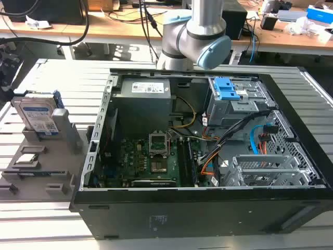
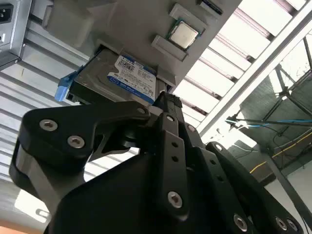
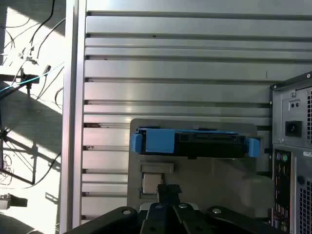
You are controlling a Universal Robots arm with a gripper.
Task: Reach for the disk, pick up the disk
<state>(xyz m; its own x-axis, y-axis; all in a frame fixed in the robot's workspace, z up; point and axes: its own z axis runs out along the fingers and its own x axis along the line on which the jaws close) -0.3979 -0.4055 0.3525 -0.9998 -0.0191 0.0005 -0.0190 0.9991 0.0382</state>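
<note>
Risk no. 1: the hand has its tips pressed together, holding nothing. If it drops like that, it'd strike the top edge of the disk instead of straddling it, and could tip it in its slot. An off-centre approach might clip the CPU chip just beside. The disk stands on edge in a grey holder on the table, at the exterior view's left, next to the open PC case. The arm rises behind the case. The hand prob. points down over the holder, apart from the disk.
</note>
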